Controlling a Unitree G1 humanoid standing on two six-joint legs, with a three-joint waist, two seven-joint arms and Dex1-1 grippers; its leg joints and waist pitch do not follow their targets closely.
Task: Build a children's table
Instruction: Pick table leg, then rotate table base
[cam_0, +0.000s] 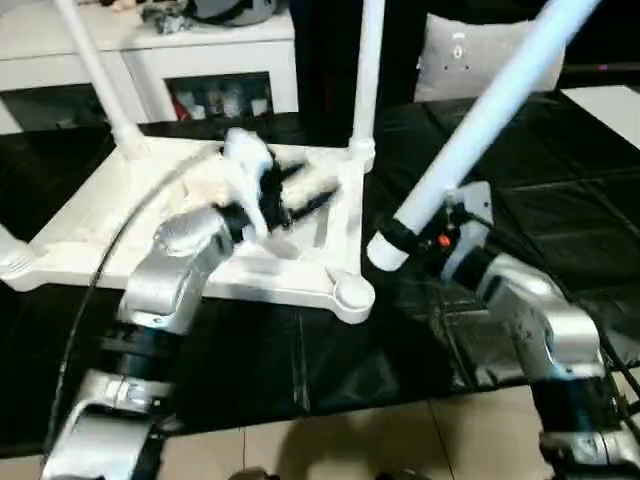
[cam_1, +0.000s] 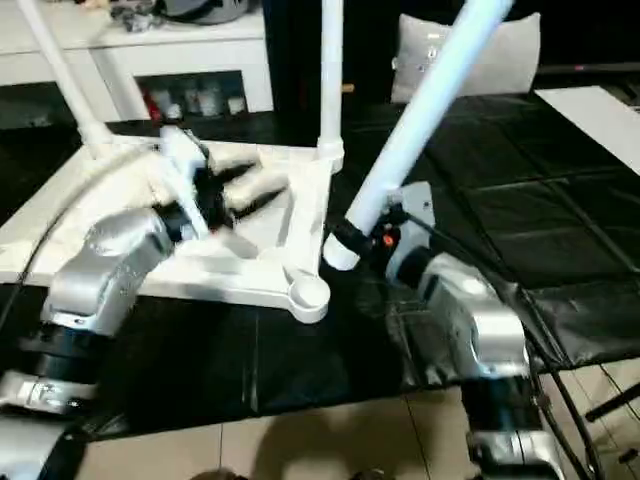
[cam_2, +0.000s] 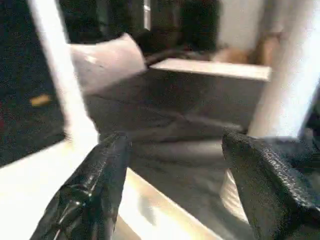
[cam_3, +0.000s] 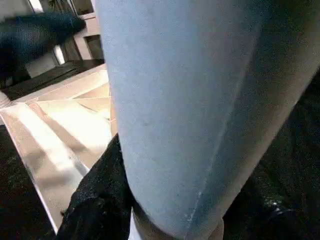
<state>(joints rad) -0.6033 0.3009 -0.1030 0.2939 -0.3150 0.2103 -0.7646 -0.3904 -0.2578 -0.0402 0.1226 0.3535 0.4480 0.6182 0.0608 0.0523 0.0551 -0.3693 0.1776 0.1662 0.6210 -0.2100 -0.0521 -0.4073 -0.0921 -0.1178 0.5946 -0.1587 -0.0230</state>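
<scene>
Head views: white table top (cam_0: 150, 215) lies upside down on a black sheet (cam_0: 560, 200), ribbed underside up, occupying the centre-left of the scene; three legs seen already standing in corner sockets: one at the far-left corner (cam_0: 95, 70) leaning toward 11 o'clock, one at the far-right corner (cam_0: 367, 70) upright, and a stub of one at the near-left corner (cam_0: 8, 250) at 9 o'clock of the frame; near-right corner socket (cam_0: 352, 292) is open, a round cup with nothing in it; right gripper (cam_0: 410, 235) pinches a fourth loose leg (cam_0: 490, 115) near its thick lower end, black fingers wrapped round it; the leg slants up toward 1 o'clock, its butt end just beside the open socket at roughly 2 o'clock of it, apart from it; right wrist view has this leg (cam_3: 200, 100) close up with a black finger (cam_3: 100, 200) pressed to its side, the table top (cam_3: 65, 130) beyond; left gripper (cam_0: 285, 200) reaches over the ribbed underside, jaws spread with nothing between them; left wrist view shows its two black fingers (cam_2: 95, 190) well apart, the table edge (cam_2: 150, 210) below, an upright leg (cam_2: 55, 70) beyond; white cabinet with glass doors (cam_0: 200, 70) stands at 12 o'clock behind the table; grey cushion (cam_0: 470, 55) at 1 o'clock; pale floor tiles (cam_0: 380, 440) at 6 o'clock.
</scene>
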